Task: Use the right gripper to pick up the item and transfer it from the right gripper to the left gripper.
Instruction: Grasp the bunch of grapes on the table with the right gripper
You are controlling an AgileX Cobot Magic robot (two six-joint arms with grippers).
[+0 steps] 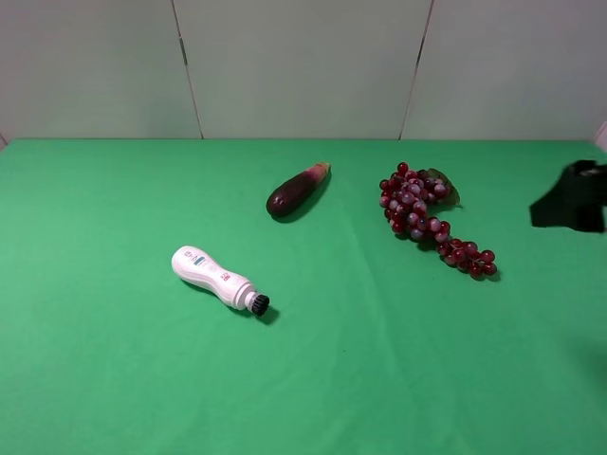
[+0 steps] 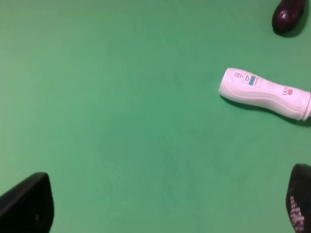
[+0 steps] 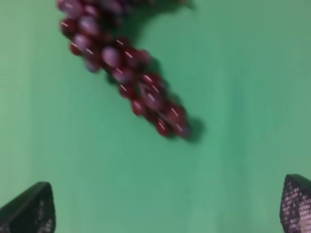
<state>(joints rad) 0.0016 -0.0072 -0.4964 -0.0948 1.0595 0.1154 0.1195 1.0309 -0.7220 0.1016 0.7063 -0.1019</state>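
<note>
**Grapes on the cloth, both grippers open and empty**

The long bunch of small, glossy dark-red grapes (image 1: 432,223) lies on the green cloth-covered table (image 1: 95,379), untouched by either arm. In the high view it sits to the right of the dark purple, glossy eggplant (image 1: 296,191), apart from it. Its dull green leaf (image 1: 444,188) is at the far end, about level with the eggplant. From there the bunch trails away from the eggplant, toward the near right.

A white, bottle-shaped plastic device with a black tip (image 1: 213,277) lies on its side to the near left of the eggplant, well apart from it, black tip pointing to the near right.

The black bulk of the right arm (image 1: 572,197) shows at the view's edge, right of the eggplant and the grapes.

The right gripper (image 3: 163,213) has its jaws spread wide with nothing between them. Its wrist view is blurred, showing the grapes (image 3: 124,73) ahead on the cloth.

The left gripper (image 2: 163,208) also stands wide apart and empty over bare cloth. The white device (image 2: 265,93) lies ahead of it, and the eggplant (image 2: 287,14) beyond that.
</note>
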